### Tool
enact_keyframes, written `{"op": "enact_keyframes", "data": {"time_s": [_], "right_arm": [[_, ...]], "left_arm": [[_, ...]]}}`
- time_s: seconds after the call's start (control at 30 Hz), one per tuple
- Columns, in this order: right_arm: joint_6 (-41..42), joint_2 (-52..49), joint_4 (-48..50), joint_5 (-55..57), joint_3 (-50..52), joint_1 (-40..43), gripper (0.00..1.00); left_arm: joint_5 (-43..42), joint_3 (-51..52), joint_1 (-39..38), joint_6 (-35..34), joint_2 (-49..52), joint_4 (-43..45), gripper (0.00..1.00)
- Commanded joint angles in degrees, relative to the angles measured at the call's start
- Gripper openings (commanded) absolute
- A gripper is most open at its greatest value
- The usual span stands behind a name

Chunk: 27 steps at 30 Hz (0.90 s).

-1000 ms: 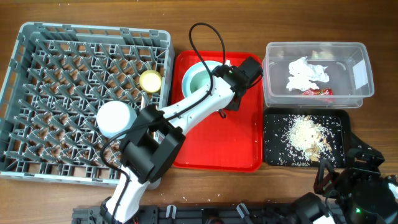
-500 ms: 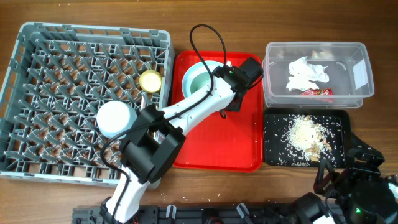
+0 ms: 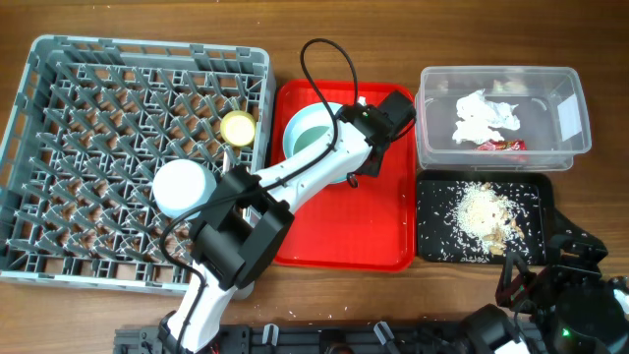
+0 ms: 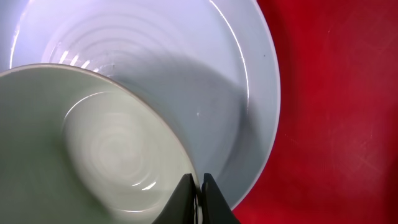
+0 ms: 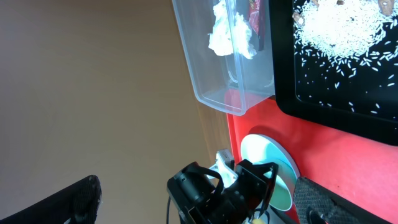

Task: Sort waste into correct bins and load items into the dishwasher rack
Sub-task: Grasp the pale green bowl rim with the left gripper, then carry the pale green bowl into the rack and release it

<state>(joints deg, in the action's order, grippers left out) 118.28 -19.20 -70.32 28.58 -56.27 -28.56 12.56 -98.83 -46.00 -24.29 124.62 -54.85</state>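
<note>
My left gripper [image 3: 362, 149] [image 4: 199, 186] is shut on the rim of a small pale bowl [image 4: 106, 149] [image 3: 313, 133]. It holds the bowl tilted over the light blue plate [image 4: 205, 74] on the red tray [image 3: 364, 226]. Another bowl [image 3: 182, 187] sits upside down in the grey dishwasher rack [image 3: 88, 108], near the yellow-green cup [image 3: 238, 128]. The clear tub [image 3: 565, 147] holds the white napkin [image 3: 484, 113] and the red foil wrapper [image 3: 503, 145]. The black tray [image 3: 437, 241] holds the rice scraps [image 3: 482, 208]. My right gripper [image 3: 543, 267] [image 5: 196, 182] is open and empty at the front right.
The red tray [image 4: 336, 124] lies between the rack and the two bins. The left arm stretches from the table's front edge across the rack's right corner and the tray. In the right wrist view the tub [image 5: 217, 68] and black tray [image 5: 385, 106] lie ahead.
The bowl in my left gripper has shifted slightly to the left over the plate. The right arm has not moved.
</note>
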Motion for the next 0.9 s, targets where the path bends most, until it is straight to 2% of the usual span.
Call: {"op": "enact_keyframes", "data": {"time_s": [0.0, 0.27, 0.43, 0.6, 0.73, 0.87], "right_arm": [[0.42, 0.61, -0.04, 0.79, 0.15, 0.04, 1.0], [0.39, 0.61, -0.04, 0.79, 0.15, 0.04, 1.0], [0.39, 0.61, -0.04, 0.79, 0.15, 0.04, 1.0], [0.42, 0.61, -0.04, 0.79, 0.15, 0.04, 0.99], [0.39, 0.61, -0.04, 0.79, 0.15, 0.04, 1.0], [0.39, 0.61, -0.04, 0.81, 0.15, 0.04, 1.0]], "left_arm": [[-0.31, 0.37, -0.17, -0.09, 0.81, 0.04, 0.04], [-1.2, 0.13, 0.02, -0.13, -1.22, 0.22, 0.04], [-1.44, 0.13, 1.4, -0.17, -7.87, 0.22, 0.04], [-7.43, 0.13, 4.68, -0.17, -15.12, 0.22, 0.04], [-20.44, 0.13, 12.68, -0.15, -22.99, 1.46, 0.04], [-48.7, 0.13, 27.65, -1.36, -27.41, 7.19, 0.04]]}}
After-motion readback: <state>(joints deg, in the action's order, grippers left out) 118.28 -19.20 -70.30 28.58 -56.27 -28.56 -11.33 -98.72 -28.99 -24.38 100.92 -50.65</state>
